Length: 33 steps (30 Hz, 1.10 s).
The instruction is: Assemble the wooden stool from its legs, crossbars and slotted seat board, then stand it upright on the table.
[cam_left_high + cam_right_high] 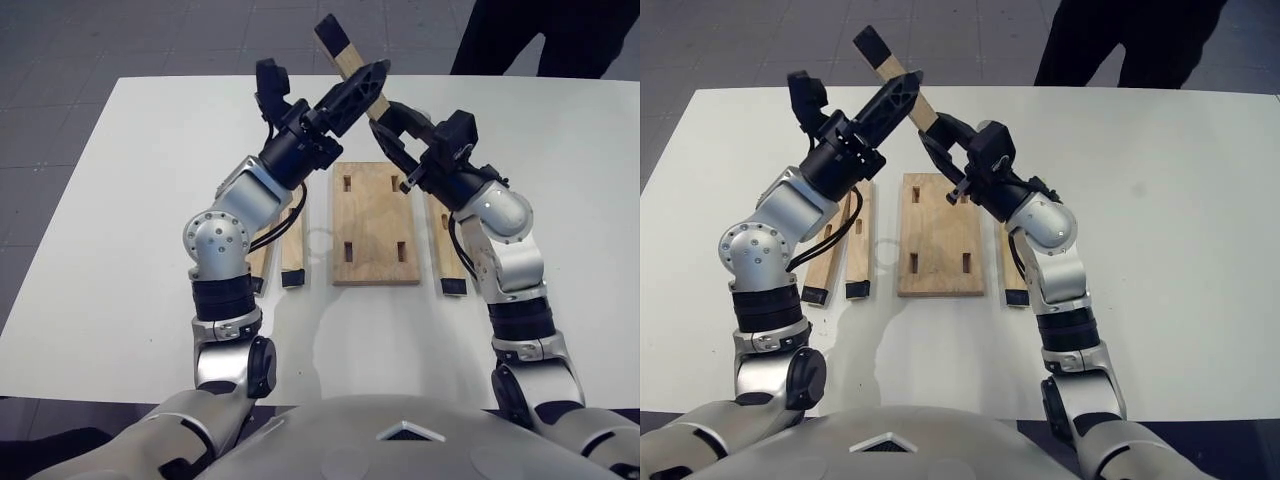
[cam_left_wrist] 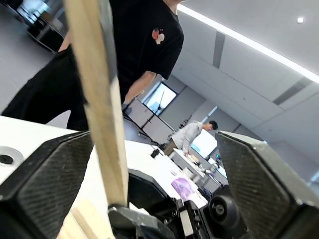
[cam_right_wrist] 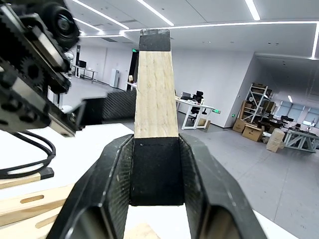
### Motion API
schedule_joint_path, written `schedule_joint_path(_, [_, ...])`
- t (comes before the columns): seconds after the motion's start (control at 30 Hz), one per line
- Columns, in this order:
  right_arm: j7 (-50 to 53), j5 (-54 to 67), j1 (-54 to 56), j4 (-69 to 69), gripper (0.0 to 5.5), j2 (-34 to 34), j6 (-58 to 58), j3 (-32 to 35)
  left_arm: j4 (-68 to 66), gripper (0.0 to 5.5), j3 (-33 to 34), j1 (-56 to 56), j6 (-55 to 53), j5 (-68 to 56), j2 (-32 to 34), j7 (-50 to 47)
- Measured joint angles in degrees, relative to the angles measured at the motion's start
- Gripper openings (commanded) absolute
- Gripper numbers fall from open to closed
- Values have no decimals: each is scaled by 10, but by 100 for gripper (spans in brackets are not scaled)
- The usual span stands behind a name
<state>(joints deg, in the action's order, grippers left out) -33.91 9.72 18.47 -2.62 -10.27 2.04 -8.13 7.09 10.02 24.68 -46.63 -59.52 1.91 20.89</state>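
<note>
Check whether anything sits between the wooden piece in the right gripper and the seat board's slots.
Nothing lies on the seat board; its four slots show bare. The right gripper holds the wooden piece in the air above the board's far end, but the left gripper, open, straddles the piece, so it likely must clear first.

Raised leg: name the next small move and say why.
Probably close the left pincer on the leg. Its fingers stand open on either side of the wood, while the right pincer is shut on the leg's black end, holding it up over the seat board. A second grip would steady it or allow a handover.
</note>
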Motion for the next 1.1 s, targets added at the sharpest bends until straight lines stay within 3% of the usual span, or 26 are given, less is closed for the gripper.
schedule_joint_path(0.43, [-4,-4,-35,-19,129,-20,9,-10,-6,442,21,10,-5,-23,14,-2])
schedule_joint_path(1.1, [1,-11,-44,-28,129,-24,35,-14,-18,111,32,10,5,-29,2,-21])
